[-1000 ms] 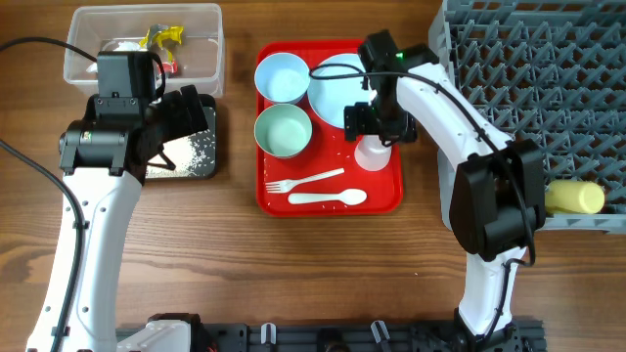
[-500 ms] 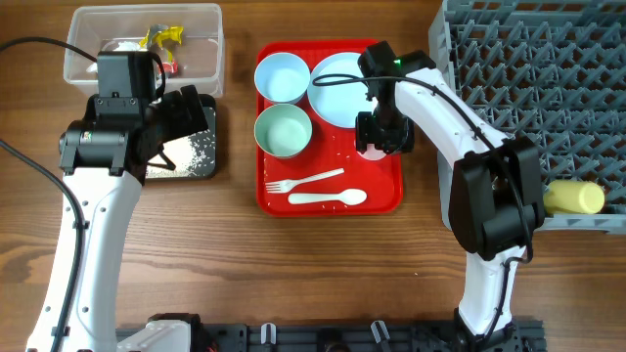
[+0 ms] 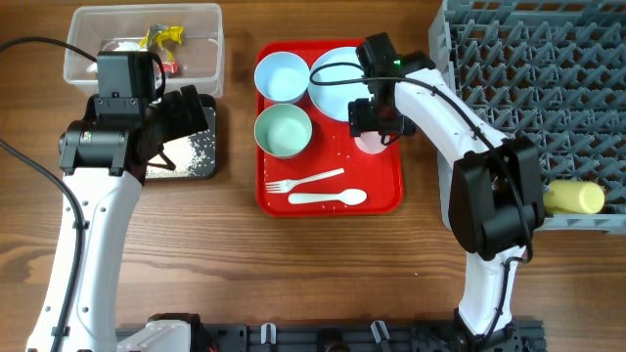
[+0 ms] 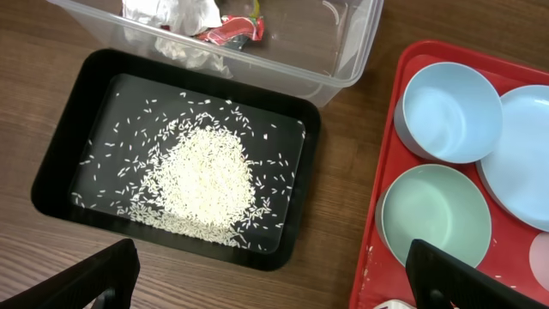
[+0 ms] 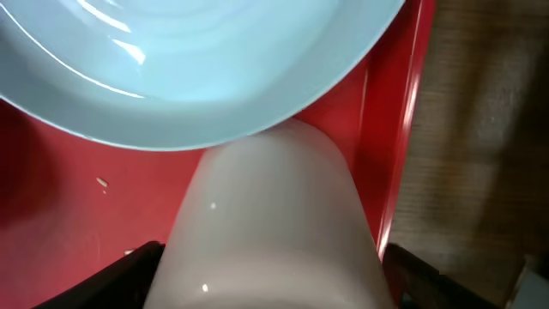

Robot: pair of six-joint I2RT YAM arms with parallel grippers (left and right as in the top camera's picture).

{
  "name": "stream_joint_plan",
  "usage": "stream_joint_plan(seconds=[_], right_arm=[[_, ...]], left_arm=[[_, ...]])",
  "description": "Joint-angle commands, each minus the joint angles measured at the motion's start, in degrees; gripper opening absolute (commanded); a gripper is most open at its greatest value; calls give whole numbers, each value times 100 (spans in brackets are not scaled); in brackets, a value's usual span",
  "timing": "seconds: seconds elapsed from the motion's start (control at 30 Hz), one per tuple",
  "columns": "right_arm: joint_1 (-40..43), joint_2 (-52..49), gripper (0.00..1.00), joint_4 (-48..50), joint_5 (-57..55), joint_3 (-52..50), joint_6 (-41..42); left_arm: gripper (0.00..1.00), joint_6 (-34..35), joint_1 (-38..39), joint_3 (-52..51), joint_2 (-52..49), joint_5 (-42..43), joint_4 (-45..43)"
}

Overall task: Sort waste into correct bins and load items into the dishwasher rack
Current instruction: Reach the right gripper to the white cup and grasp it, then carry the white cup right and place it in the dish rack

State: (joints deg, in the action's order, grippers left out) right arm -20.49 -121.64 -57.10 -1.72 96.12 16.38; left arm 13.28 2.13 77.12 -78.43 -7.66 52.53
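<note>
Right wrist: whitish cup (image 5: 274,223) sits between plate (image 5: 197,69) rim and tray (image 5: 390,129) edge

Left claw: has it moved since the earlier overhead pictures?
No. The left claw stays open over the upper end of the black bin, in the same place against that bin.

Robot lab bench, left arm (image 3: 83,225), right arm (image 3: 445,108), wood table (image 3: 293,274)

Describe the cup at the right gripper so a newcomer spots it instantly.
Start at the central red tray. At its right edge, next to the large light-blue plate, a whitish cup sits between the fingers of the right gripper. It is the tray's only cup, pale, not blue.
</note>
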Motion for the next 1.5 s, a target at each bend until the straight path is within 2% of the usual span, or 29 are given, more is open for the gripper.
stream_joint_plan(seconds=[0.0, 0.03, 0.1, 0.17, 0.27, 0.43, 0.6, 0.93, 1.03, 1.1, 1.2, 1.23, 1.33, 1.47], right_arm=[[-20, -76, 82, 52, 68, -20, -140], [-22, -76, 82, 55, 66, -20, -142], [-24, -76, 75, 50, 66, -20, -140], [-24, -76, 64, 50, 42, -20, -138], [-24, -76, 58, 50, -22, -20, -142], [-22, -55, 56, -68, -20, -17, -146], [-22, 291, 57, -643, 72, 109, -264], [116, 2186, 57, -2144, 321, 610, -461], [431, 2813, 58, -2632, 216, 610, -457], [739, 3132, 62, -2955, 42, 610, -426], [1412, 3515, 62, -3322, -4, 597, -437], [1888, 3646, 61, -3467, -24, 546, -444], [2406, 3707, 57, -3504, 4, 439, -501], [3136, 3711, 58, -3386, -4, -186, -592]], left_arm=[[100, 70, -28, 13, -11, -11, -15], [100, 70, -28, 13, -11, -11, -15], [100, 70, -28, 13, -11, -11, -15], [100, 70, -28, 13, -11, -11, -15], [100, 70, -28, 13, -11, -11, -15], [100, 70, -28, 13, -11, -11, -15], [100, 70, -28, 13, -11, -11, -15], [100, 70, -28, 13, -11, -11, -15], [100, 70, -28, 13, -11, -13, -15], [100, 70, -28, 13, -11, -11, -15], [100, 70, -28, 13, -11, -11, -13], [100, 70, -28, 13, -11, -11, -15], [100, 70, -28, 13, -11, -11, -13], [100, 70, -28, 13, -11, -11, -15]])
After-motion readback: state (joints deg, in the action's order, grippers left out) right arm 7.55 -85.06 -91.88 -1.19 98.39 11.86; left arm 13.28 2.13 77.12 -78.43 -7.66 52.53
